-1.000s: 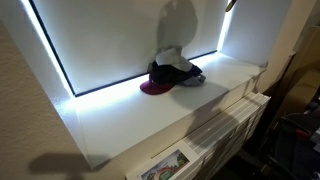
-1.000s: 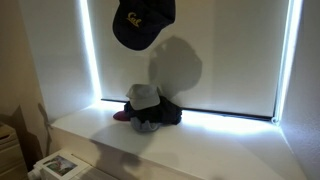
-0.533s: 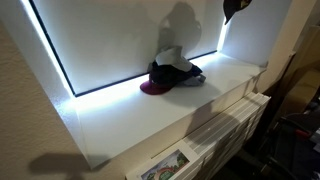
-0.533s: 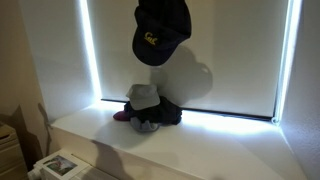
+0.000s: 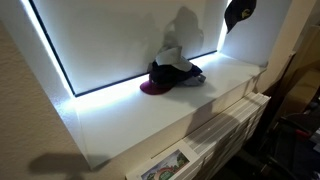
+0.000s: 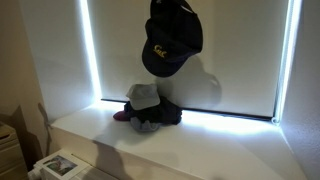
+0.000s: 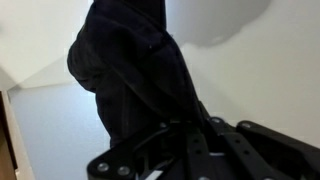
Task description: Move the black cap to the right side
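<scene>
**Your black cap [image 6: 172,40] hangs in mid-air, pinched in the gripper [image 7: 186,128].**

The wrist view shows the jaws closed tight on its dark fabric. In an exterior view, a pile of caps [image 6: 150,108] sits on the white ledge [image 6: 200,145] at about 7 o'clock below it. The cap's yellow logo [image 6: 160,53] shows there.
</scene>
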`<state>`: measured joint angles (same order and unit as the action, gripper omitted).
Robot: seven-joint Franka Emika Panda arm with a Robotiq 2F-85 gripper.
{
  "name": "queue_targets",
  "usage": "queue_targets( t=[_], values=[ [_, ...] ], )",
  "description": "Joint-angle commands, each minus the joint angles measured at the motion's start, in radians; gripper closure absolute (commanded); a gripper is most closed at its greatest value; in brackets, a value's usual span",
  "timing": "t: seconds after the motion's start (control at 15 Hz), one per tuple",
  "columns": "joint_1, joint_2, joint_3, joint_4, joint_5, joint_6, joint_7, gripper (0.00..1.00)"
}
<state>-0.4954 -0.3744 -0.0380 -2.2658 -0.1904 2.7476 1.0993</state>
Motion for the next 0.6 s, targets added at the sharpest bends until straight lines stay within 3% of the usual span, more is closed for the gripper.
queue_targets(
  t=[0.0, 0.07, 0.2, 0.53],
  values=[
    [-0.029, 0.047, -0.01, 0.022, -0.022, 0.006, 0.044, 0.99],
    [-0.05, 0.059, -0.006, 0.031, -0.041, -0.008, 0.077, 0.99],
    [-0.155, 0.074, 0.041, 0.046, -0.185, -0.009, 0.24, 0.99],
    [-0.274, 0.116, 0.102, 0.085, -0.508, -0.013, 0.534, 0.99]
  ],
)
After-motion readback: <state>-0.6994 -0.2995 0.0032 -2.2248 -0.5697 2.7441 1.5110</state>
